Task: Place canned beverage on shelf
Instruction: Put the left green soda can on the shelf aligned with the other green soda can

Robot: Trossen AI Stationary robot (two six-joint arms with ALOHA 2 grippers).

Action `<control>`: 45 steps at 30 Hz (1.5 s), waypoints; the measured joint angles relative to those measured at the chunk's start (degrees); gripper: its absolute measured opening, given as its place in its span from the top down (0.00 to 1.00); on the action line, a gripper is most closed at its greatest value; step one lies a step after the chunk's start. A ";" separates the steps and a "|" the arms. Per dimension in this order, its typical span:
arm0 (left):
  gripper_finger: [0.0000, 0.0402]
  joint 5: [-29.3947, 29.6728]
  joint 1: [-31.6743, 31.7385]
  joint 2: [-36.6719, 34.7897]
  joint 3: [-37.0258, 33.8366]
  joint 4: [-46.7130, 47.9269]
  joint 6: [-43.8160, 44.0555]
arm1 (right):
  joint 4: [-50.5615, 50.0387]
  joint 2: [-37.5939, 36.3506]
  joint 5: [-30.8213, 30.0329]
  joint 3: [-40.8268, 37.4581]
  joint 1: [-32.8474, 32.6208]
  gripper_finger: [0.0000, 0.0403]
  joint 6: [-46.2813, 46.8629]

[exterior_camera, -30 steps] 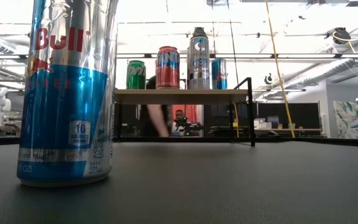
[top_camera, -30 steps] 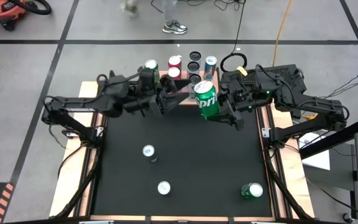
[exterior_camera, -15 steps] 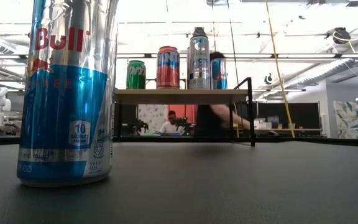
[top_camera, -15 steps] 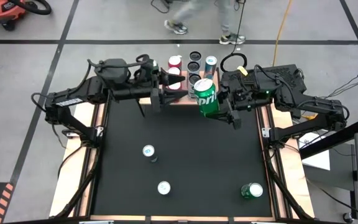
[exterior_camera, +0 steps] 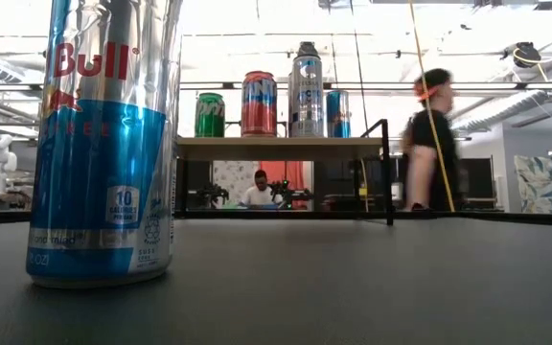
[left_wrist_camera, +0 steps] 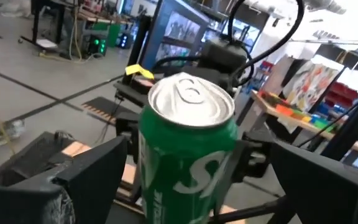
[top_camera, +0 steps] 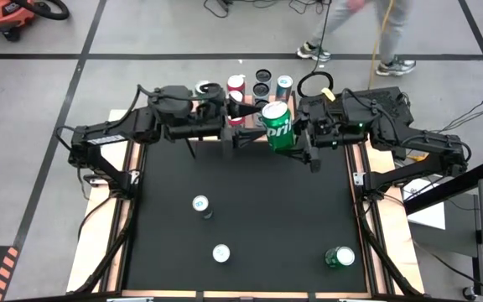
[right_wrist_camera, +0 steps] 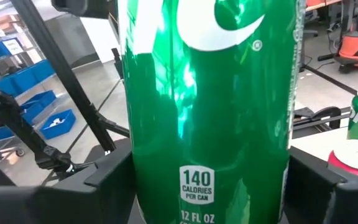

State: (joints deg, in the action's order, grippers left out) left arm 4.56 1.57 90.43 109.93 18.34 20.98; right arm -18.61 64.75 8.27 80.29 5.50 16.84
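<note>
My right gripper (top_camera: 296,138) is shut on a green Sprite can (top_camera: 278,127), held in the air by the shelf's right part. The shelf (exterior_camera: 281,148) stands at the table's far edge and carries several cans (exterior_camera: 259,103). My left gripper (top_camera: 248,138) is open, just left of the Sprite can. In the left wrist view the can (left_wrist_camera: 188,149) shows between its two spread fingers (left_wrist_camera: 98,171), which stand apart from it. The low view shows neither gripper. My right gripper pinches the Sprite can's lower body (right_wrist_camera: 207,180) between its two fingers (right_wrist_camera: 114,177), one on each side of the wall. The fingers come level from the table's right side. The can is lifted clear, top end up, a little tilted.
Three more cans stand on the black table: two silver-topped (top_camera: 200,203) (top_camera: 221,252) and a green one (top_camera: 340,257) near the front right. A blue Red Bull can (exterior_camera: 108,144) fills the low view's left. A person (top_camera: 367,33) walks beyond the table's far edge.
My left gripper has drawn back toward the shelf's left part, then gone toward the table's right edge, up to the Sprite can. My right gripper has kept the can lifted, nearly still. The person has walked rightward behind the table.
</note>
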 joint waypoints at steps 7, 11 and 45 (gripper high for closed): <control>0.00 -3.33 2.22 0.67 0.03 -1.39 1.18 | 0.40 0.50 -0.87 0.02 0.02 0.28 -0.02; 0.00 -5.33 3.72 1.01 0.00 -1.39 1.57 | 0.14 0.94 -0.83 0.04 0.00 0.28 -0.02; 0.17 -17.82 6.76 3.80 0.00 -1.89 6.64 | 0.02 2.71 -0.54 0.04 -0.01 0.28 -0.48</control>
State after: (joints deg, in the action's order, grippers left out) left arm -13.26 8.34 94.24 109.93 16.45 27.61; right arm -18.60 67.46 7.73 80.34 5.49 16.36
